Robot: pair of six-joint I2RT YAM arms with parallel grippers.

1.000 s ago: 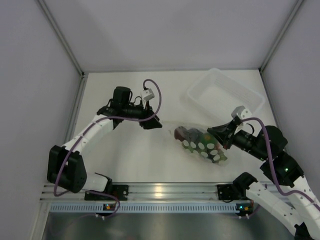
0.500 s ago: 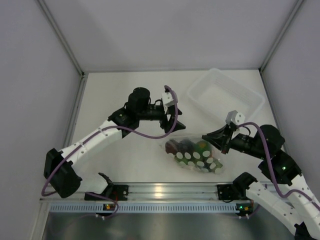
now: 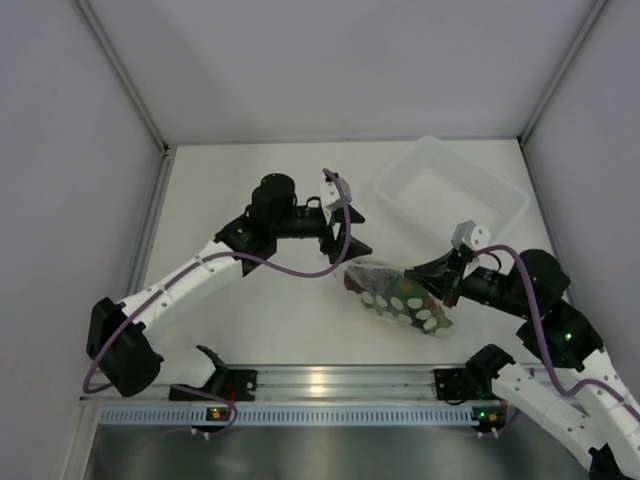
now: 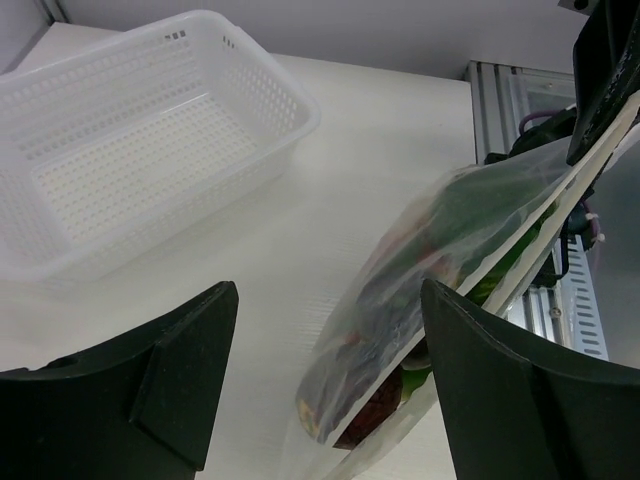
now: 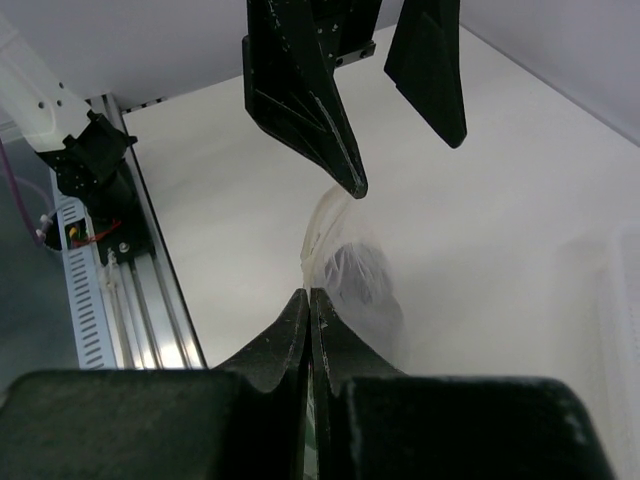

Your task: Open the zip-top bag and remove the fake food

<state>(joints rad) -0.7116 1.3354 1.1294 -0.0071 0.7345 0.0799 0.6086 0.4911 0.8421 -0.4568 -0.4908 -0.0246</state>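
Right tool (image 5: 308, 300) — zip-top bag (image 3: 395, 297), food (image 4: 450, 210) inside

The far left corner of the table (image 3: 230, 175) lies bare and open from above. The left arm (image 3: 190, 275) slants across the left half. A basket (image 3: 450, 190) fills the far right corner. The bag (image 3: 395, 295) sits toward the near edge, just right of the middle, pinched by the right gripper (image 3: 428, 283), with the left gripper (image 3: 355, 233) spread wide at its far end. Walls (image 3: 80, 200) close three sides, and a rail (image 3: 320, 380) lines the near edge.
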